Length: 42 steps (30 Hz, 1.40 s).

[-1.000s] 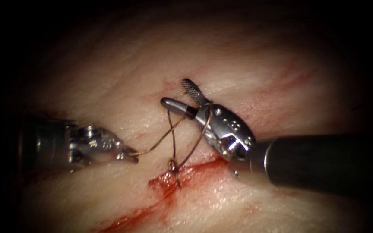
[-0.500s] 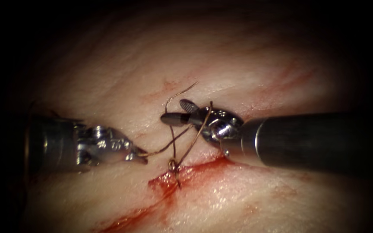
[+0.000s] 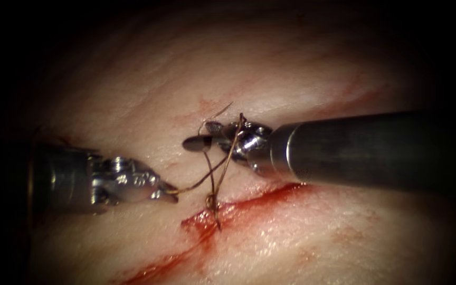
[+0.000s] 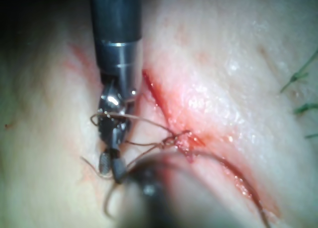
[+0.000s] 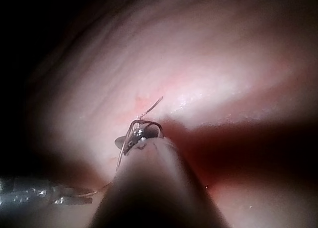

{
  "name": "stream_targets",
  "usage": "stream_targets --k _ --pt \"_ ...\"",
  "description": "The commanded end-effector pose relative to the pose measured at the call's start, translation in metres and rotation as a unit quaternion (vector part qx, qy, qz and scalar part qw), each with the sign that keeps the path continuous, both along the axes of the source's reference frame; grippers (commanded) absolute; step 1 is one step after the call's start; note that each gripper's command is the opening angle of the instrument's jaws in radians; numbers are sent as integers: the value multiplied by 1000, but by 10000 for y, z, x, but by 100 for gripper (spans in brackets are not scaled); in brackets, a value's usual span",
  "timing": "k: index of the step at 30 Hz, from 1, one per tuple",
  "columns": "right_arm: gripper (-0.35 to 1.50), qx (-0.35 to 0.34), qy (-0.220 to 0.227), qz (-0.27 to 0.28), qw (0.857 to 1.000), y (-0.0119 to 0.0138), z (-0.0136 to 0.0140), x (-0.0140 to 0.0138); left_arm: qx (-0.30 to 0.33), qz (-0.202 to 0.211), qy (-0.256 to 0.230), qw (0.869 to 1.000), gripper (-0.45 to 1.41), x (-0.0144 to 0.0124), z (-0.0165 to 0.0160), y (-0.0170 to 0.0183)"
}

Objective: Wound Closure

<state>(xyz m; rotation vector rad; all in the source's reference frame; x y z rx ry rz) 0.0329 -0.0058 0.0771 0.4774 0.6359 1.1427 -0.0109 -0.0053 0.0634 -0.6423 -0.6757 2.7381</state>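
No needle shows. My left tool (image 3: 171, 193) lies left of the cut (image 3: 249, 203), its jaws shut on the thread (image 3: 196, 182). That strand runs right to a knot (image 3: 211, 201) at the cut's edge. My right tool (image 3: 202, 136) reaches in from the right above the cut, jaws a little open and holding nothing. Thread from the knot is looped around its jaws. A short free thread end (image 3: 220, 112) curls just above its tips. In the left wrist view the right tool (image 4: 111, 164) has the loop around it, beside the knot (image 4: 174, 138). The right wrist view has the right tool (image 5: 130, 138) and the free end (image 5: 151, 106).
Red fluid (image 3: 159, 264) fills the cut and runs down to the lower left. Pale tissue (image 3: 291, 74) surrounds it, with faint red streaks (image 3: 360, 89) at the upper right. The right tool's dark shaft (image 3: 370, 150) lies across the tissue above the cut.
The right tool has slid left and turned flatter, its jaws narrowing from wide open, with the loop still around it. The left tool has shifted slightly right, still holding the thread.
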Motion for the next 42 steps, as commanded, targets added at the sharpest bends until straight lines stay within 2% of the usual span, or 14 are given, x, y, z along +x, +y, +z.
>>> stream_targets --k 1,3,6,8,10,13,17,21,23,24,32,36,41,42 --pt "96 -3 0 -2 1000 1 8 15 0 1 -1 1000 -45 -4 6 -4" --pt "94 -6 -3 -9 1000 2 8 20 0 2 -2 1000 -45 -1 6 -5" --pt "69 -11 -6 -27 1000 2 8 23 0 4 -3 1000 -45 3 5 -5" --pt "31 -14 -5 -32 999 3 8 21 0 4 -3 1000 -45 4 6 -5" --pt "-35 -19 -3 -40 999 3 9 19 0 4 -3 1000 -45 4 6 -6" --pt "-35 -17 -6 -43 999 2 9 18 -1 4 -2 1000 -45 3 7 -7" --pt "0 -16 -23 -74 997 -4 14 24 -1 4 -2 1000 -45 3 7 -8" --pt "73 -6 -31 -91 995 -15 22 35 -1 4 -2 1000 -45 3 8 -7" --pt "99 -6 -31 -93 995 -19 25 41 -1 4 -2 1000 -45 3 8 -7" --pt "104 -6 -31 -94 995 -20 25 42 -1 4 -2 1000 -45 3 8 -7" --pt "128 -7 -35 -92 995 -22 25 48 -1 4 -2 1000 -45 3 8 -7" --pt "126 -6 -39 -100 994 -22 25 53 -1 4 -2 1000 -45 3 9 -6" --pt "93 -3 -57 -129 990 -24 29 56 -1 4 -2 1000 -45 4 8 -8" --pt "62 -4 -55 -138 989 -24 30 58 -1 4 -2 1000 -45 5 8 -8"
